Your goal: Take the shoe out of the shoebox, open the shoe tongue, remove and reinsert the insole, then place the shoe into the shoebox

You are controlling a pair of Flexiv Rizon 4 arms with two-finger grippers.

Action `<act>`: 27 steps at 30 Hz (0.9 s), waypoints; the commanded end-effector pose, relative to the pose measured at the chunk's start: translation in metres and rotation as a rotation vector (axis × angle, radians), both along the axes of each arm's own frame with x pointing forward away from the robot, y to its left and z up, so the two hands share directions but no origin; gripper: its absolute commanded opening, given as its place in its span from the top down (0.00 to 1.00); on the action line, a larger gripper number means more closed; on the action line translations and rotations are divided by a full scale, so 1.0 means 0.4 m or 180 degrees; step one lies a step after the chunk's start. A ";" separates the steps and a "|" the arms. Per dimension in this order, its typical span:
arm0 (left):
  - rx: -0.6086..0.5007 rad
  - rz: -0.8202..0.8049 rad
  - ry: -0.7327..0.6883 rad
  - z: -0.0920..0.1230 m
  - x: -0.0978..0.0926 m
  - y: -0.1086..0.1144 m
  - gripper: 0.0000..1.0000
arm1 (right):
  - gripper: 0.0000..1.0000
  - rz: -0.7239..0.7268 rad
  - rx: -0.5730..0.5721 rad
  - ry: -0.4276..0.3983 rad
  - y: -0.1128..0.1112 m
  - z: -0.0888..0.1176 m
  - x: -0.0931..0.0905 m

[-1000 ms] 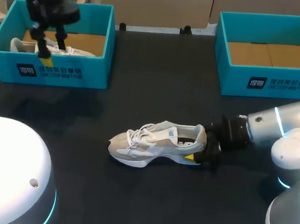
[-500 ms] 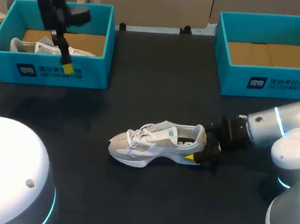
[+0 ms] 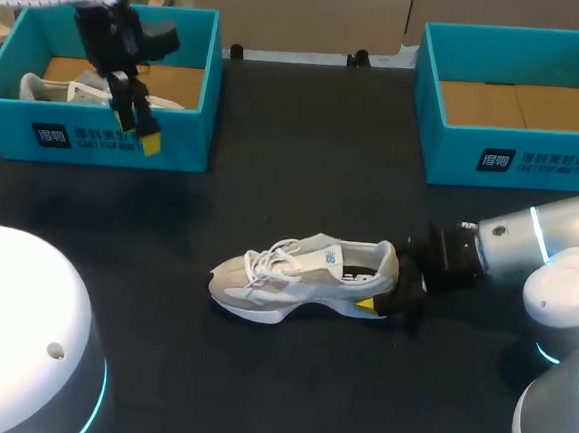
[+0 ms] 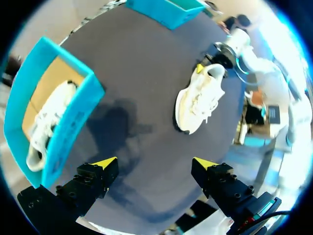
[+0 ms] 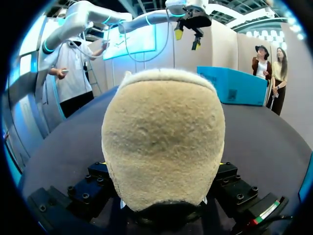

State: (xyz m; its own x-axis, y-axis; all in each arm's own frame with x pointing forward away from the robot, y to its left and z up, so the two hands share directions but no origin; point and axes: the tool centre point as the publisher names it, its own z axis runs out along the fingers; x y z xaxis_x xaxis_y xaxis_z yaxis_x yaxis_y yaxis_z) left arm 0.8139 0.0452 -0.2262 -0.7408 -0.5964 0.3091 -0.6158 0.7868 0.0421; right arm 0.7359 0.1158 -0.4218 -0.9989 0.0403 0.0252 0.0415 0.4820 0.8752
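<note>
Right gripper (image 5: 163,165): yours is clamped on the heel of the shoe (image 3: 305,275), one jaw either side.
Left gripper (image 4: 155,162): yours hangs spread, holding nothing; shoe well ahead, shoebox (image 4: 73,127) just beside.

A pale beige-and-white shoe (image 3: 300,276) with white laces stands upright on its sole near the middle of the dark desk. Its toe points left and its heel is clasped between the fingers of the right gripper (image 3: 372,291). A second shoe (image 3: 54,88), also pale, lies inside the open teal left shoebox (image 3: 116,133). The matching right shoebox (image 3: 520,159) shows its cardboard floor.
</note>
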 end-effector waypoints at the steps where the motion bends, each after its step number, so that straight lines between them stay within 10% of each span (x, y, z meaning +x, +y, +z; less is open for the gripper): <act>1: 0.0157 0.0285 -0.0086 0.009 -0.055 -0.024 0.00 | 1.00 -0.0003 -0.0011 0.0002 0.002 -0.006 0.005; 11: 0.0694 0.0885 -0.0004 0.016 -0.122 -0.091 0.00 | 1.00 -0.0003 -0.0011 0.0002 0.002 -0.006 0.005; 27: 0.0454 0.1846 0.0020 -0.048 -0.202 -0.273 0.00 | 1.00 -0.0003 -0.0011 0.0002 0.002 -0.006 0.005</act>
State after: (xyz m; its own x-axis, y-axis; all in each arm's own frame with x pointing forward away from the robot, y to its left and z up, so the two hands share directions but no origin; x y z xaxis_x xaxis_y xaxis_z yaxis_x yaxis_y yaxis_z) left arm 0.7420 -0.0545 -0.2388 -0.2860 -0.9326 0.2203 -0.9348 0.3220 0.1498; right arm 0.7359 0.1159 -0.4218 -0.9989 0.0402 0.0251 0.0414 0.4821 0.8751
